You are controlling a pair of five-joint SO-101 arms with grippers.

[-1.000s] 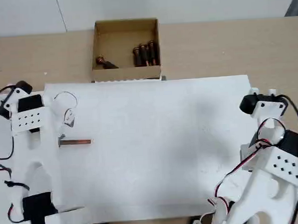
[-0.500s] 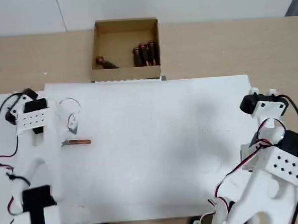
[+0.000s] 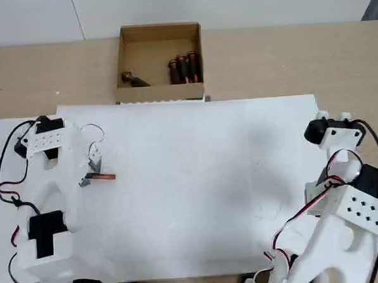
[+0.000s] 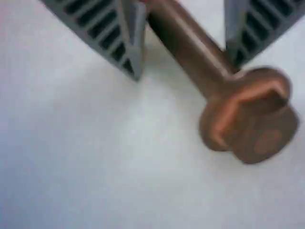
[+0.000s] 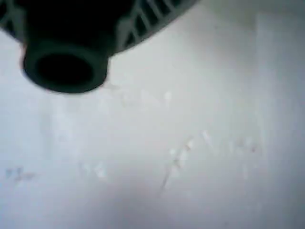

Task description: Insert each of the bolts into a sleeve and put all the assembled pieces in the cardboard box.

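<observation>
Having swung inward over the white paper sheet (image 3: 203, 179) on the counter (image 3: 267, 61), short of the brown cardboard box (image 3: 161, 92), my left jaws now stand open astride the copper flanged bolt (image 4: 209, 64) to lift it; my right jaws clamp the black tubular sleeve (image 5: 65, 69) for insertion

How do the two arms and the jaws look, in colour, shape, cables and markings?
Both the left arm and the right arm have white, blocky plastic shells with black motor blocks. Thin red and black cables loop along each. Each wrist carries a white plate with a grid of small dark holes. The left arm's jaws are grey, tapered and ribbed.
</observation>
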